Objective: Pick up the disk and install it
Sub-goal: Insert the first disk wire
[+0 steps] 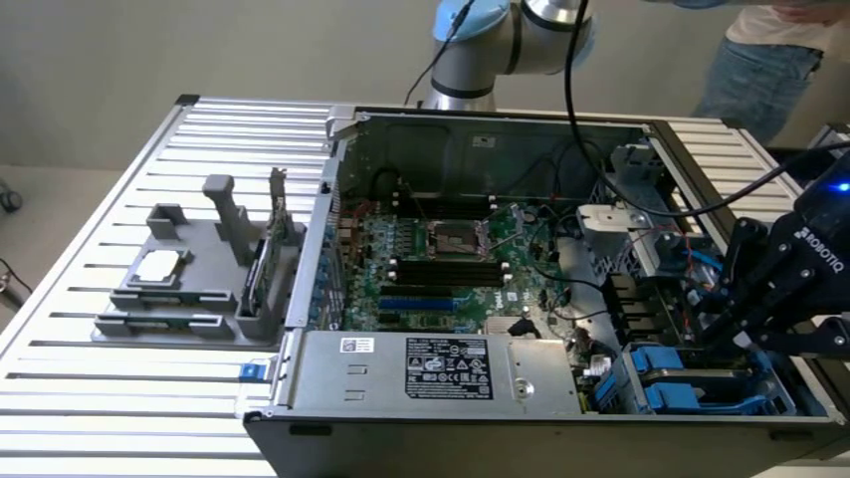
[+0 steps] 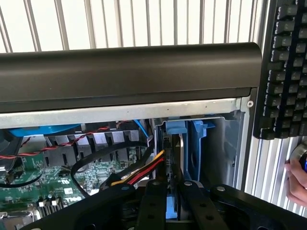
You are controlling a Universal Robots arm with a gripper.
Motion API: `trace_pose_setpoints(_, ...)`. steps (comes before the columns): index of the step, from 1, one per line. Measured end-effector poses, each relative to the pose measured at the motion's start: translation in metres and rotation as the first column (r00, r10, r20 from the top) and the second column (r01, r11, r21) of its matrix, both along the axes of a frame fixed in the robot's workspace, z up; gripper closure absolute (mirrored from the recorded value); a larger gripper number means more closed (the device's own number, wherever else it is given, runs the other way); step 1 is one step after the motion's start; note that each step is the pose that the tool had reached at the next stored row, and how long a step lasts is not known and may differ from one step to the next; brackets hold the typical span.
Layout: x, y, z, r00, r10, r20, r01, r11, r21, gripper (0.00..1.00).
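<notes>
My black gripper (image 1: pixel 724 334) hangs low over the drive bays at the exterior view's right, inside the open computer case. In the wrist view its two fingers (image 2: pixel 156 201) stand close together on the disk (image 2: pixel 175 129), a thin plate held on edge with a blue plastic carrier along its far end. The gripper (image 2: pixel 173 186) is shut on it. The disk stands in the bay next to another blue carrier (image 2: pixel 199 143). In the exterior view the gripper hides the held disk, and blue carriers (image 1: pixel 671 383) show in the bays below it.
The case holds a motherboard (image 1: pixel 439 249), a grey power supply box (image 1: pixel 439 368) and loose cables (image 2: pixel 139 170) near the bay. A grey fixture (image 1: pixel 186 279) with a small silver chip (image 1: pixel 157 264) sits on the slatted table. A keyboard (image 2: pixel 285 67) and a hand (image 2: pixel 297 177) lie beyond the case.
</notes>
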State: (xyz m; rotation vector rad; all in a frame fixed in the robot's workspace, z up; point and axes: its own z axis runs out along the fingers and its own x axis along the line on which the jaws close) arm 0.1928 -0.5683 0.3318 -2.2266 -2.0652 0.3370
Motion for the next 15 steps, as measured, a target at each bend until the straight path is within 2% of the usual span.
trace_pose_setpoints(15, 0.002, 0.0027, -0.0003, 0.9997, -0.025, 0.0052, 0.025, 0.9997, 0.0, 0.84)
